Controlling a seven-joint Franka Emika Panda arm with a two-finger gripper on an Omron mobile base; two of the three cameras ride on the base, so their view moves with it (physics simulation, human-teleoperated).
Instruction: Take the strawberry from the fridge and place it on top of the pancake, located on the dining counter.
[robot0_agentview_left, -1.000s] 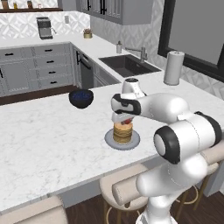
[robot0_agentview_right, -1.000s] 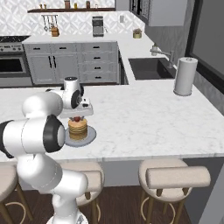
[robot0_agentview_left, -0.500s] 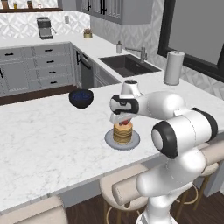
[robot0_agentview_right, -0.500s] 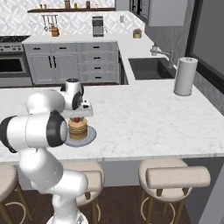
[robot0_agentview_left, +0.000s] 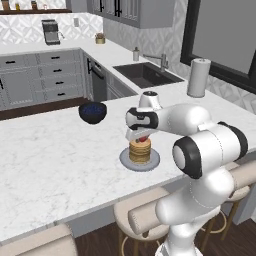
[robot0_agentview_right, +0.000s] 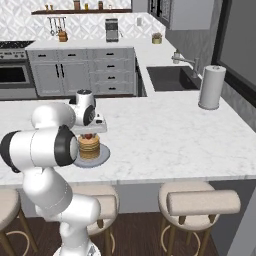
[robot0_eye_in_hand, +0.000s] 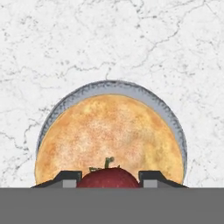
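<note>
The fingers (robot0_eye_in_hand: 109, 179) pinch the strawberry (robot0_eye_in_hand: 109, 178) just above the pancake (robot0_eye_in_hand: 108, 138) on the counter (robot0_agentview_left: 55, 160), so the placing step is in hand; next, I judge, a short lowering onto the pancake, then release.

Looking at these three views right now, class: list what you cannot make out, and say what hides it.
- Strawberry: lower half hidden by the gripper body in the hand view.
- Contact between strawberry and pancake: not settled; in the left base view the gripper covers the gap.
- Plate: left side hidden by the arm in the right base view.
- Dark blue bowl: contents too dark to tell, left base view.
</note>
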